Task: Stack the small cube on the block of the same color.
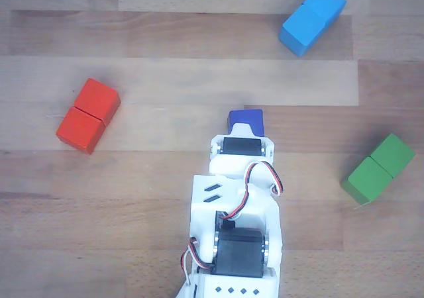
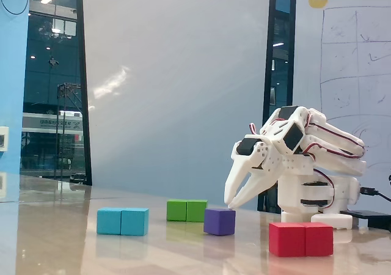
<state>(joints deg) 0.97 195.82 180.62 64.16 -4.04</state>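
Your gripper hung tip-down at the small cube, its fingers shut, tips at the cube's upper right edge; whether they touched it you could not tell. From above, the arm hid the fingers and most of that cube. The sky-blue double block lay well apart, as did the green block and red block.
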